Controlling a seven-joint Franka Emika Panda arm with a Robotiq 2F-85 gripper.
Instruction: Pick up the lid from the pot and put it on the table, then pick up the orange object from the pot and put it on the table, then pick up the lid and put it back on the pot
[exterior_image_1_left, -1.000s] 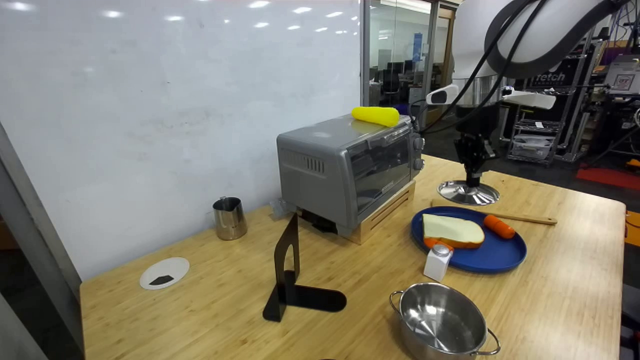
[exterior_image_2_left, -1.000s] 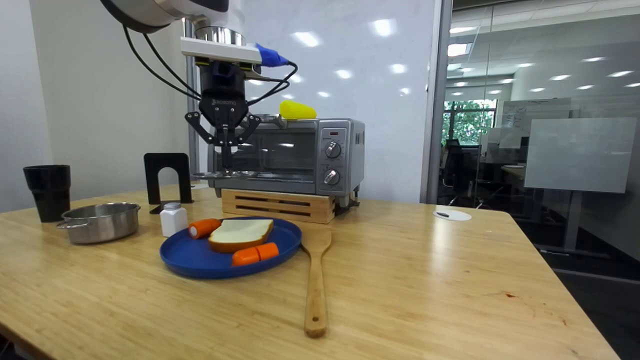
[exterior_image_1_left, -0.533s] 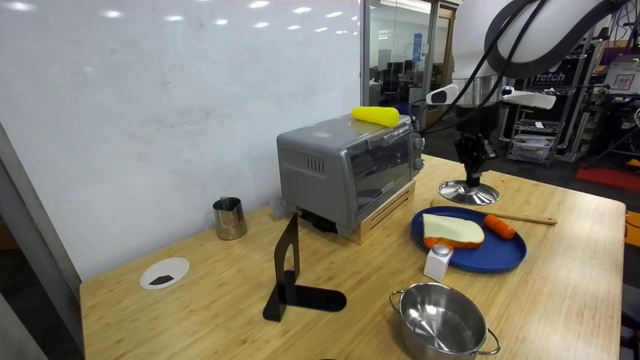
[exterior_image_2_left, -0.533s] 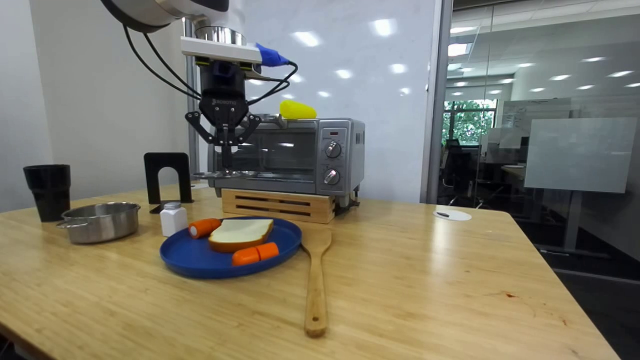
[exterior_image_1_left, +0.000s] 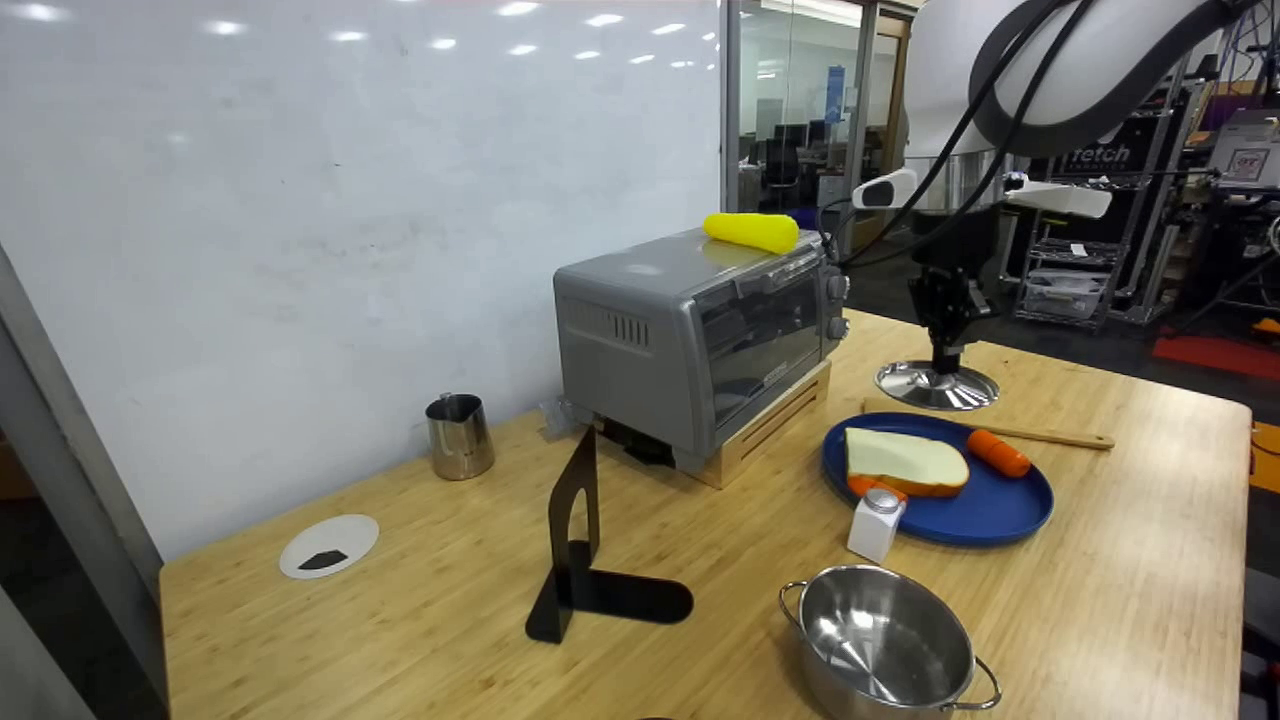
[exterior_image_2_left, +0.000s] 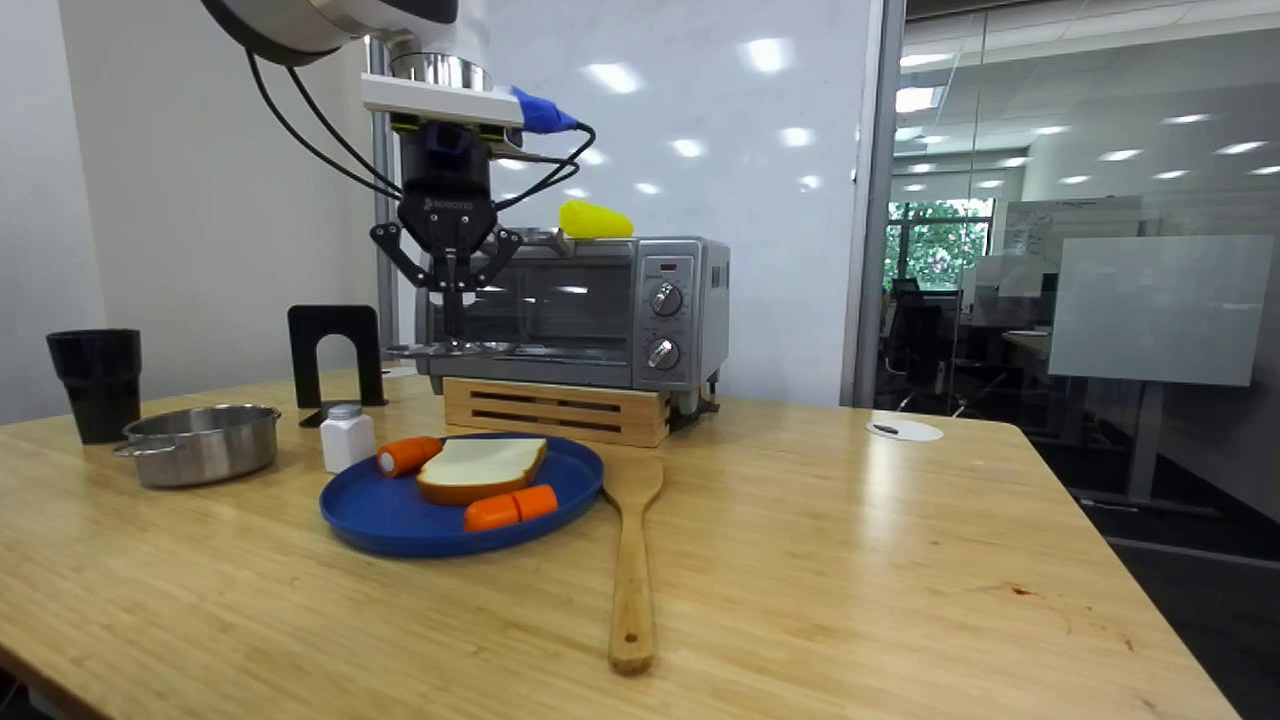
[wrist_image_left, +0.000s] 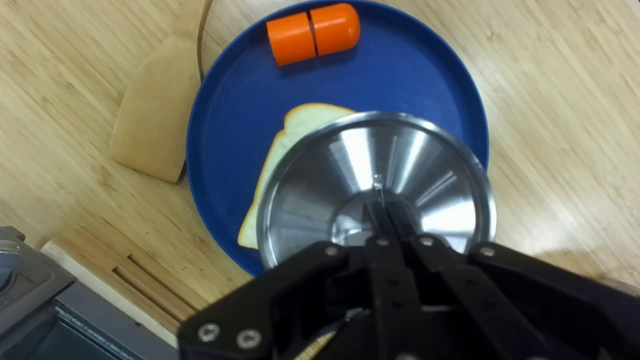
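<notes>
I've got the gripper (exterior_image_2_left: 454, 332) closed on the middle of the lid (wrist_image_left: 367, 160); the exact spot it pinches is hidden from me. The lid hangs roughly level in the air, well apart from the pot (exterior_image_1_left: 885, 640), and in my wrist view it covers part of the blue plate (wrist_image_left: 400, 75) and the slice of bread (exterior_image_1_left: 905, 462). The pot stands upright on the table (exterior_image_2_left: 850, 560), and in an exterior view I can look past its rim to the shiny steel bottom. The plate carries the bread with orange pieces (wrist_image_left: 335, 29) on either side of it: two short ones end to end near the rim, and another across from them by the white shaker (exterior_image_2_left: 348, 440). I can't tell which of these the task means. The shaker is capped and opaque, standing just beside the plate. The black cup (exterior_image_2_left: 98, 385) is upright near the pot, its inside out of my sight. The metal pitcher (exterior_image_1_left: 460, 440) is upright too, too dark within for me to read. I can't make out what is behind the dark glass of the toaster oven (exterior_image_2_left: 570, 300); a yellow item (exterior_image_1_left: 750, 232) lies on its top.
</notes>
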